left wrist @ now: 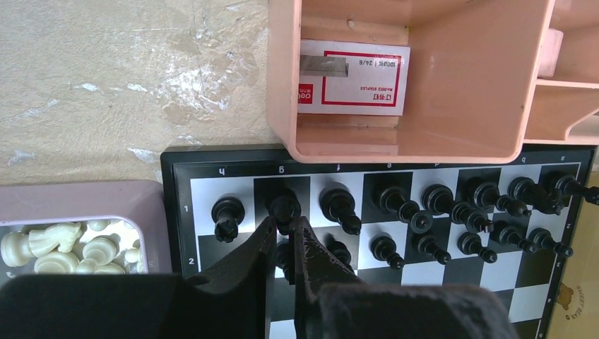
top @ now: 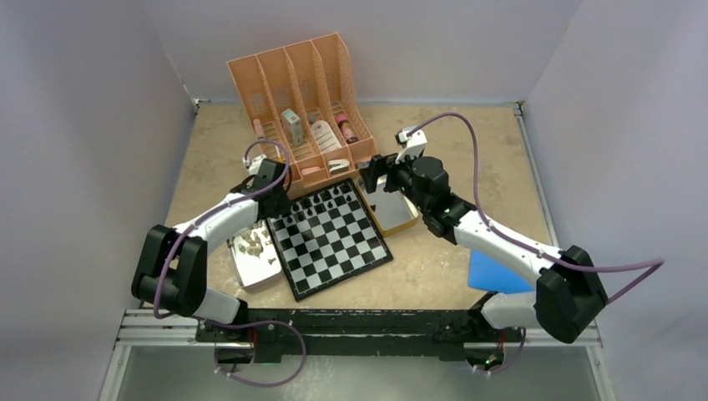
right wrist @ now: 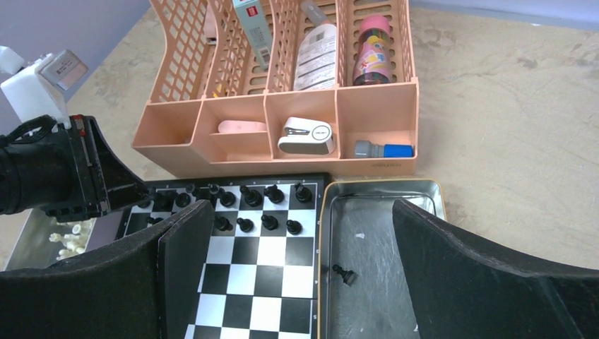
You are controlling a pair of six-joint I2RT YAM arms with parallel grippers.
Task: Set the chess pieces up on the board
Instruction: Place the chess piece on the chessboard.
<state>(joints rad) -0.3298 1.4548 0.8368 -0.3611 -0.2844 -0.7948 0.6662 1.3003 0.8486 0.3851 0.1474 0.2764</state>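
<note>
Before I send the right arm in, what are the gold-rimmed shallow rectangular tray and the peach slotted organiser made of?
Gold-rimmed shallow rectangular tray: likely thin metal, perhaps tin; its grey floor is shiny and scuffed, and the rim is rolled. Peach slotted organiser: likely moulded plastic with a satin finish; it is one even colour, with lattice-cut dividers and rounded edges.

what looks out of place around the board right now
One black piece appears to lie on its side, alone in the metal tray right of the board, while the other black pieces stand on the board's far rows. The peach organizer also sits tight against the board's far edge.
</note>
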